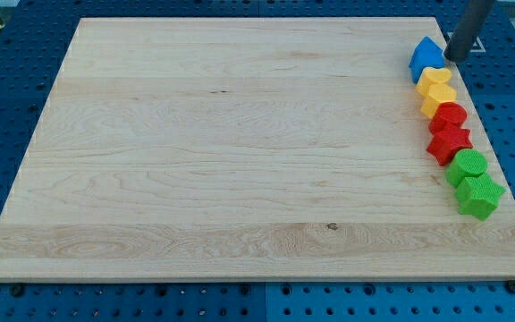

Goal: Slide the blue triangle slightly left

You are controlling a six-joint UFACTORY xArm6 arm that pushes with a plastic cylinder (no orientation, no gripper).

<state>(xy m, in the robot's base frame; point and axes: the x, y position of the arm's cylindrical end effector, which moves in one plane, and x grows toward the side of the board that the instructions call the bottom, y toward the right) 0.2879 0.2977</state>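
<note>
Nearest the view's bottom sits a green star-shaped block [480, 196], touching a green round block [467, 165]; above them run a red star [448, 143], a red round block [449, 115] and two yellow blocks [436, 88], probably a heart and a pentagon, all in one line down the right edge of the wooden board [240, 143]. Topmost is the blue triangle [426, 57], touching another blue block. My tip [455, 59] holds nothing; it rests just at the triangle's right side, seemingly in contact. A short, straight push toward the view's left, through the block's middle, should keep it from turning or dragging the blue neighbour
</note>
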